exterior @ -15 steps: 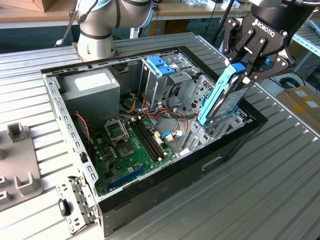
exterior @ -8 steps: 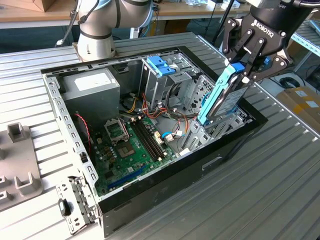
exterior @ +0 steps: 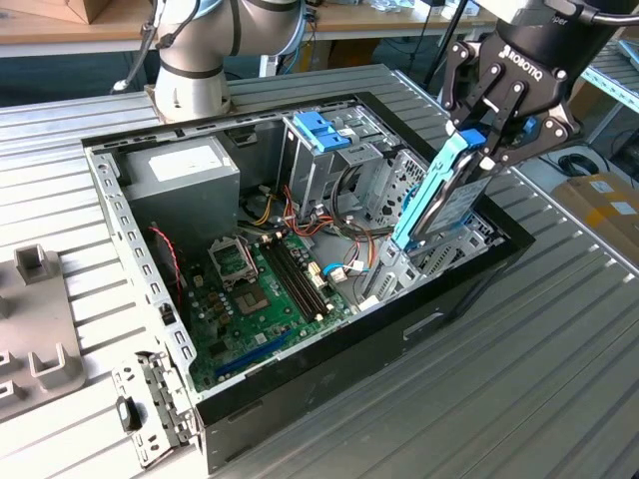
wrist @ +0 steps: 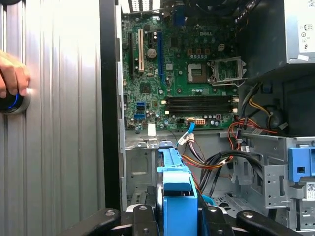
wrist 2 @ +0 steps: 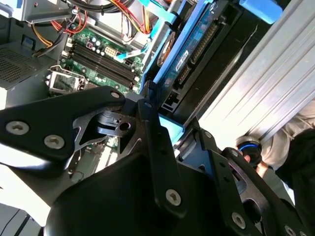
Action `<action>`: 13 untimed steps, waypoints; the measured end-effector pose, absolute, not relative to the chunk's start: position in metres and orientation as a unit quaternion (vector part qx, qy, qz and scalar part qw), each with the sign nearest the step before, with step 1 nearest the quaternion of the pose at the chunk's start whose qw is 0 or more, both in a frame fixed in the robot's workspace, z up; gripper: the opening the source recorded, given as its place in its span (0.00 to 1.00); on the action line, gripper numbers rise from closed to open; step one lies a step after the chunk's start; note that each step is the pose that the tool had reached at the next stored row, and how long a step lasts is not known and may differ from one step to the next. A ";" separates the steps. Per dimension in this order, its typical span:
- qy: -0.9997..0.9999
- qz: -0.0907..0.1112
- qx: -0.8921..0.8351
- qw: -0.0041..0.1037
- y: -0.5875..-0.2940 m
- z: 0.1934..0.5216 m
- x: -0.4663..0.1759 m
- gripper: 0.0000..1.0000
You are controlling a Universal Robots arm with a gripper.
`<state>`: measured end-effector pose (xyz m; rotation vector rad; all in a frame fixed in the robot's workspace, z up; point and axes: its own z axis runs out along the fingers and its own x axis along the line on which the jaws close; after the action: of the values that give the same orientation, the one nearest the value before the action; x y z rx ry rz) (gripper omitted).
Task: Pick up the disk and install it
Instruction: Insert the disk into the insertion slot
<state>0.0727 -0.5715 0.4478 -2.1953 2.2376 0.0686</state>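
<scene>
My gripper (exterior: 489, 140) is shut on the upper end of the disk (exterior: 439, 200), a silver-grey drive in a blue carrier frame. The disk stands tilted, almost on edge, over the open computer case (exterior: 329, 369) at the exterior view's right. Its lower end reaches into the metal drive bay (exterior: 424, 259) by the case wall. In the first wrist view the blue carrier (wrist: 177, 187) sits between my black fingers (wrist: 142, 216), pointing toward the bay. In the second wrist view the disk (wrist 2: 189, 54) runs away from my gripper (wrist 2: 170, 123) along the case's black wall.
The case holds a green motherboard (exterior: 265, 289), a grey power supply box (exterior: 185, 175), a metal cage with a blue latch (exterior: 321, 135) and loose cables (exterior: 344, 235). A hand (wrist: 12, 78) rests on a knob on the ribbed table. Grey fixtures (exterior: 40, 319) lie at the exterior view's left.
</scene>
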 end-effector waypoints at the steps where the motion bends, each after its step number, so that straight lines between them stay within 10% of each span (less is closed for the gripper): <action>1: 0.714 0.022 -0.700 0.003 -0.571 0.447 0.073 0.37; 13: 0.714 0.022 -0.700 0.003 -0.571 0.438 0.073 0.37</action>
<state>0.0731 -0.5715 0.4375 -2.1953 2.2377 0.0686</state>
